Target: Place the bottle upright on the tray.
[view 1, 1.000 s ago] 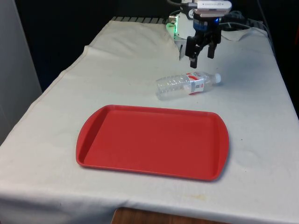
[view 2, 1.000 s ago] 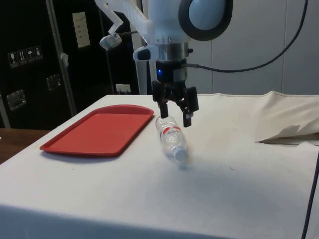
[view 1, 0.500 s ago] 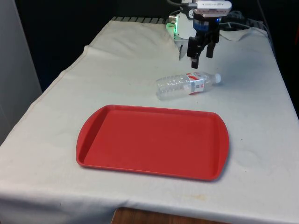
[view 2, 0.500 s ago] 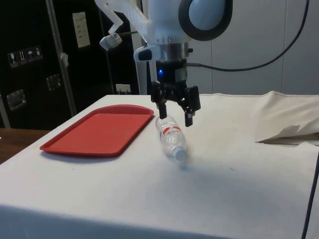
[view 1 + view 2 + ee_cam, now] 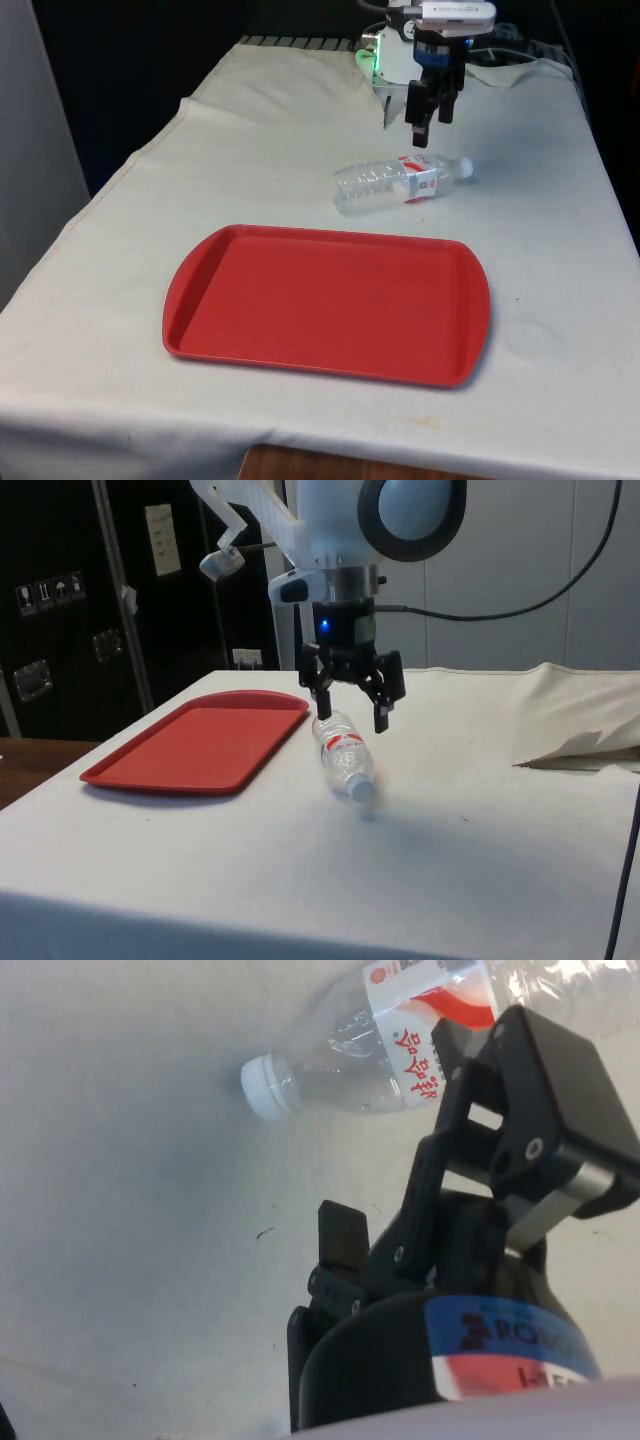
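White-clothed table (image 5: 250,150): bottle (image 5: 400,181) lies on its side beneath the gripper (image 5: 430,112). Fingers spread, empty, poised for pickup. Tray (image 5: 190,290) sits close by, bare.

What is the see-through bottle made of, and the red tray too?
The bottle looks like thin clear plastic: you can see the cloth through it, its body has ridges, and it has a white cap and a red-and-white label. The tray is probably hard plastic, smooth and evenly red with a raised rim, though the look alone cannot prove it.
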`<state>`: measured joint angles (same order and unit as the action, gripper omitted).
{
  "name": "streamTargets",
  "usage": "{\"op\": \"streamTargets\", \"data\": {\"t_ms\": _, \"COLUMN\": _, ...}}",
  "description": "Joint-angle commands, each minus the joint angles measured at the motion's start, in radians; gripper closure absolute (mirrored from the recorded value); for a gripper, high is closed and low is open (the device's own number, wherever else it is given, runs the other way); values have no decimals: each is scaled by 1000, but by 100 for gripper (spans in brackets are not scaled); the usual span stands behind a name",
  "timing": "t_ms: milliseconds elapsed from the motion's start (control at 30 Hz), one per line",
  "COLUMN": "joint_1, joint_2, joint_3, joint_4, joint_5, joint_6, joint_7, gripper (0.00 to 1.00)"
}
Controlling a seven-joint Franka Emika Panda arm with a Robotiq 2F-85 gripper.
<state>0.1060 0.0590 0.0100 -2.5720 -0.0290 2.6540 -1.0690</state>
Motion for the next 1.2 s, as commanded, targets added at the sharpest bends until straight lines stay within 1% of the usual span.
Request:
{"op": "streamTargets", "data": {"t_ms": 0, "joint_1": 0, "joint_2": 1, "joint_3": -1, "joint_4": 2, "joint_5": -10, "joint_6": 0, "joint_7": -8, "gripper": 0}}
{"op": "streamTargets", "data": {"t_ms": 33, "joint_1": 0, "joint_2": 0, "joint_3": 0, "joint_4": 0, "joint_5": 0, "joint_6": 0, "joint_7": -7, "gripper": 0}}
{"op": "streamTargets", "data": {"t_ms": 67, "joint_1": 0, "joint_2": 1, "joint_3": -1, "joint_4": 2, "joint_5": -10, "joint_6": 0, "joint_7": -16, "gripper": 0}}
{"op": "streamTargets", "data": {"t_ms": 200, "joint_1": 0, "joint_2": 1, "joint_3": -1, "joint_4": 2, "joint_5": -10, "joint_6": -1, "joint_7": -52, "gripper": 0}}
{"op": "streamTargets", "data": {"t_ms": 233, "joint_1": 0, "joint_2": 1, "joint_3": -1, "joint_4": 2, "joint_5": -10, "joint_6": -1, "joint_7": -52, "gripper": 0}}
{"op": "streamTargets", "data": {"t_ms": 267, "joint_1": 0, "joint_2": 1, "joint_3": -1, "joint_4": 2, "joint_5": -10, "joint_6": -1, "joint_7": -68, "gripper": 0}}
{"op": "streamTargets", "data": {"t_ms": 300, "joint_1": 0, "joint_2": 0, "joint_3": 0, "joint_4": 1, "joint_5": 0, "joint_6": -1, "joint_7": -68, "gripper": 0}}
{"op": "streamTargets", "data": {"t_ms": 333, "joint_1": 0, "joint_2": 1, "joint_3": -1, "joint_4": 2, "joint_5": -9, "joint_6": -1, "joint_7": -76, "gripper": 0}}
{"op": "streamTargets", "data": {"t_ms": 567, "joint_1": 0, "joint_2": 1, "joint_3": -1, "joint_4": 2, "joint_5": -9, "joint_6": -1, "joint_7": -134, "gripper": 0}}
{"op": "streamTargets", "data": {"t_ms": 600, "joint_1": 0, "joint_2": 0, "joint_3": 0, "joint_4": 1, "joint_5": 0, "joint_6": -1, "joint_7": -135, "gripper": 0}}
{"op": "streamTargets", "data": {"t_ms": 633, "joint_1": 0, "joint_2": 1, "joint_3": -1, "joint_4": 2, "joint_5": -9, "joint_6": -1, "joint_7": -140, "gripper": 0}}
{"op": "streamTargets", "data": {"t_ms": 700, "joint_1": 0, "joint_2": 1, "joint_3": -1, "joint_4": 2, "joint_5": -9, "joint_6": -2, "joint_7": -163, "gripper": 0}}
{"op": "streamTargets", "data": {"t_ms": 767, "joint_1": 0, "joint_2": 1, "joint_3": -1, "joint_4": 2, "joint_5": -9, "joint_6": -2, "joint_7": -170, "gripper": 0}}
{"op": "streamTargets", "data": {"t_ms": 800, "joint_1": 0, "joint_2": 1, "joint_3": -1, "joint_4": 2, "joint_5": -9, "joint_6": -2, "joint_7": -185, "gripper": 0}}
{"op": "streamTargets", "data": {"t_ms": 900, "joint_1": 0, "joint_2": 0, "joint_3": -1, "joint_4": 2, "joint_5": -9, "joint_6": -2, "joint_7": -208, "gripper": 0}}
{"op": "streamTargets", "data": {"t_ms": 933, "joint_1": 0, "joint_2": 0, "joint_3": 0, "joint_4": 1, "joint_5": 0, "joint_6": -2, "joint_7": -204, "gripper": 0}}
{"op": "streamTargets", "data": {"t_ms": 967, "joint_1": 0, "joint_2": 0, "joint_3": -1, "joint_4": 2, "joint_5": -10, "joint_6": -2, "joint_7": -215, "gripper": 0}}
{"op": "streamTargets", "data": {"t_ms": 1167, "joint_1": 0, "joint_2": 0, "joint_3": -1, "joint_4": 1, "joint_5": -10, "joint_6": -3, "joint_7": -268, "gripper": 0}}
